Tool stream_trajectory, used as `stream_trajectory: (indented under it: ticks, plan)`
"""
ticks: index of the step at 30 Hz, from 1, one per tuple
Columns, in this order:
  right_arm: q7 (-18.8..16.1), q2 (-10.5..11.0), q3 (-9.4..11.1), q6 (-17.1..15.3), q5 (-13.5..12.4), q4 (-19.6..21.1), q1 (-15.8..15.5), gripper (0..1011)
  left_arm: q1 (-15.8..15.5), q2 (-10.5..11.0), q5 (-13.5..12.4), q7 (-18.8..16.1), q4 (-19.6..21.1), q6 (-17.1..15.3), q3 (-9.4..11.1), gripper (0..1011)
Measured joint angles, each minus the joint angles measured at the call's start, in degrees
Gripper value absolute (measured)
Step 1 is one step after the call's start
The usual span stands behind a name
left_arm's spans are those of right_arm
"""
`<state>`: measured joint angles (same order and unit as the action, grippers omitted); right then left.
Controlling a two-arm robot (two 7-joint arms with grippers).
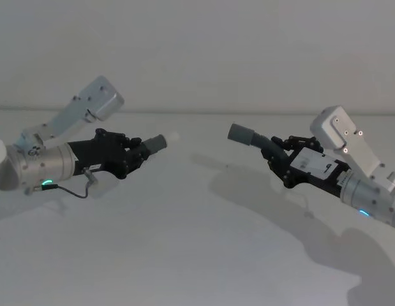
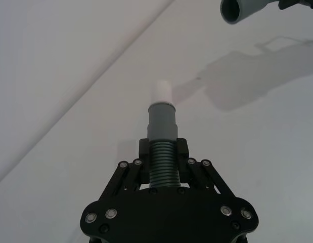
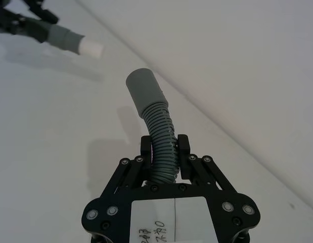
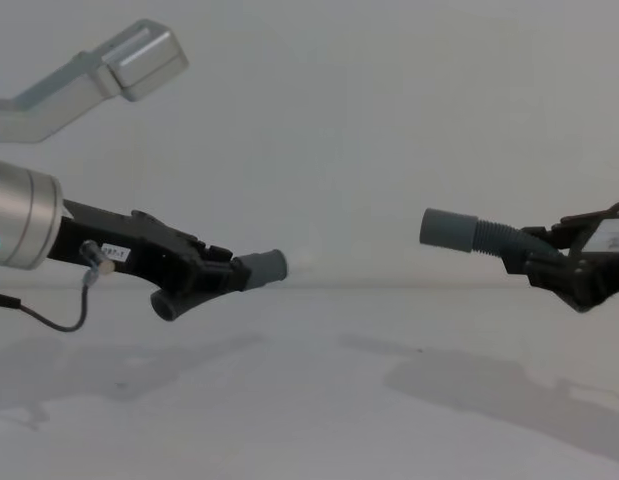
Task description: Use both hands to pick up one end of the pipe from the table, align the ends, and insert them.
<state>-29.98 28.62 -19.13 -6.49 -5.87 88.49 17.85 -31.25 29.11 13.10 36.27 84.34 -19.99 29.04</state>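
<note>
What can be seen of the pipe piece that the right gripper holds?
The pipe piece is a short dark-grey hose that looks like flexible plastic. Its ribbed body curves, and it ends in a smooth, wider plain cuff with an open mouth. The right gripper has its jaws shut on the ribbed part. The piece is held in the air above the white table, its cuff pointing toward the left gripper's piece. Nothing else touches it.

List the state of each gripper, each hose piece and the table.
Left gripper: shut on the tipped hose piece, held above the table.
Right gripper: shut on the socket hose piece, also held above the table.
Tipped hose piece: gripped, whitish tip facing the socket, apart.
Socket hose piece: gripped, unjoined.
Table: bare, shadowed.
</note>
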Motion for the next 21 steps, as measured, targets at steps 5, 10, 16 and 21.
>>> stream_trajectory:
  ticks: [5,10,16,21]
  plan:
    - [-3.42,2.0,-0.77,2.35,-0.84,0.01,0.27,290,-1.1,1.36,0.46,3.13,-0.54,1.79,0.81,300]
    - [-5.15,2.93,-1.34,3.45,-1.34,-0.02,0.44,289,-1.91,2.28,1.08,5.99,-0.99,3.75,1.46,300]
    - [-6.62,3.64,-2.01,4.31,-1.83,-0.13,0.63,290,-2.56,3.08,1.84,8.66,-1.37,5.83,2.0,300]
    - [-7.25,3.95,-2.43,4.7,-2.2,-0.29,0.8,290,-2.98,3.66,2.41,10.29,-1.5,7.14,2.37,300]
